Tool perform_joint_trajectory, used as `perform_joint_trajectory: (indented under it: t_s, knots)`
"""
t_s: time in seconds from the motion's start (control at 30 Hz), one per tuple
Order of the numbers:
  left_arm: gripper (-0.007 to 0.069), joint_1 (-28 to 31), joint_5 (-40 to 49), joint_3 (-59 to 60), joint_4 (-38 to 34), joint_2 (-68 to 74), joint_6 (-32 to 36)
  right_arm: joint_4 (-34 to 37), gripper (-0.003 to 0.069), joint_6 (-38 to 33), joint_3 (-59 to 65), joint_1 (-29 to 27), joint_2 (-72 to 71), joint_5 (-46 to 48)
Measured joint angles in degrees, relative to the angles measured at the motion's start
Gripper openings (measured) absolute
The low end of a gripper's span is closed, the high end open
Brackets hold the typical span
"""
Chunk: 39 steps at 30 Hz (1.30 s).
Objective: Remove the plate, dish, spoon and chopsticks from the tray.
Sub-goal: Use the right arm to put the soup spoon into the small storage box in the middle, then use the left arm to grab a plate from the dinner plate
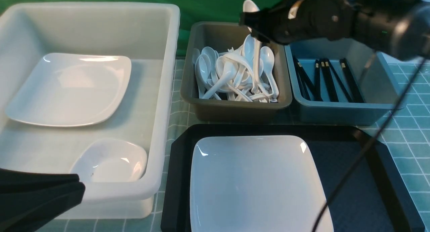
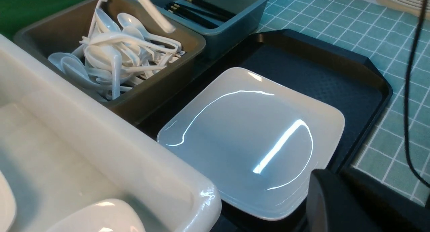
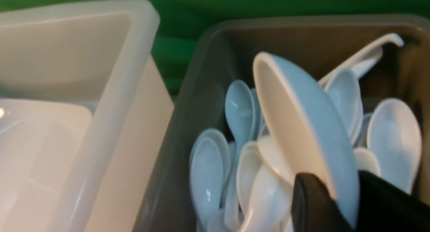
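Well, sorting explains the layout: each kind of ware has its own container on the worktop (image 1: 413, 131). At the far left the bin (image 1: 168, 90) takes plates and dishes, and the dish (image 1: 111, 161) lies in its near corner beside a second plate (image 1: 70, 89). The left end effector (image 1: 80, 189) hangs high in front of the bin, jaws together and empty, apparently parked out of the way. Next, the grey tub (image 1: 235, 107) is heaped with spoons, and the spoon (image 1: 250, 6) hangs over it. The right end effector (image 1: 256, 27) pinches it where bowl meets handle, bowl up, so it should drop onto the heap once let go. Below, the plate (image 1: 255, 185) sits alone on the left part of the tray (image 1: 362, 208), probably left till last as the widest piece. Rightmost, the blue tub (image 1: 342, 112) holds the chopsticks (image 1: 327, 80) among others, and none show on the tray. Only the right wrist view shows the pads (image 3: 312, 205) flanking the spoon, which the front view hides behind the arm. Only the left wrist view shows the plate's near edge, cut off in front.
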Motion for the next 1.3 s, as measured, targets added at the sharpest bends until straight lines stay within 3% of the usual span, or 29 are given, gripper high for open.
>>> perform_joint_trajectory:
  t_s: [0.03,0.07,0.17,0.27,0.43,0.47,0.5,0.53,0.57,0.63,0.7,0.73,0.8,0.97,1.1,1.3]
  knots:
    - [0.0017,0.0,0.0,0.1,-0.1,0.0,0.0,0.3,0.0277,-0.3,-2.2,-0.2,1.4,0.7]
    - [0.0017,0.0,-0.1,0.1,-0.1,0.0,0.0,0.0,0.0290,-0.6,-2.6,-0.3,1.8,0.9]
    - [0.0017,0.0,0.0,0.3,-0.1,0.1,0.0,0.0,0.0499,-3.5,-6.3,-1.1,4.7,4.8]
    - [0.0017,0.0,0.5,0.3,-0.1,0.9,0.0,-0.1,0.0570,-6.4,-6.9,-1.4,3.9,8.7]
    - [0.0017,0.0,1.0,0.3,-0.1,4.5,1.4,0.0,0.0444,-13.8,-6.9,-1.3,-1.6,19.2]
    - [0.0017,0.0,1.3,0.3,-0.1,7.4,4.5,0.0,0.0336,-17.8,-7.0,-1.1,-5.4,26.1]
    - [0.0017,0.0,1.4,0.3,-0.2,7.4,5.0,0.0,0.0321,-18.4,-7.0,-1.0,-5.8,27.1]
    - [0.0017,0.0,1.6,0.3,-0.3,9.4,7.4,-0.2,0.0260,-20.4,-7.1,-0.8,-7.5,31.0]
    - [0.0017,0.0,2.3,0.3,-0.9,12.7,13.2,-0.3,0.0144,-23.3,-7.1,-0.1,-10.5,38.6]
    - [0.0017,-1.2,2.8,0.3,-3.1,18.9,22.5,-0.6,0.0051,-25.6,-5.1,1.2,-15.6,45.8]
    - [0.0017,-2.5,2.4,0.3,-4.7,22.0,26.1,-0.9,0.0038,-25.8,-3.4,1.9,-18.5,47.2]
    - [0.0017,-4.7,1.8,0.3,-6.0,25.4,31.6,-1.4,0.0034,-25.8,0.3,3.2,-21.8,48.1]
    - [0.0017,-9.1,0.0,0.3,-5.1,29.8,35.8,-2.4,0.0035,-24.4,6.3,5.2,-27.1,47.9]
    - [0.0023,-16.9,-5.1,0.3,4.6,40.2,37.9,-3.3,0.0041,-20.7,23.9,10.2,-42.1,43.2]
    - [0.0059,-18.6,-7.0,0.3,9.1,45.5,38.7,-3.3,0.0048,-18.3,33.4,12.0,-50.7,39.6]
    - [0.0251,-18.8,-8.9,0.3,13.1,52.0,38.8,-3.3,0.0055,-12.7,44.5,12.5,-64.0,36.1]
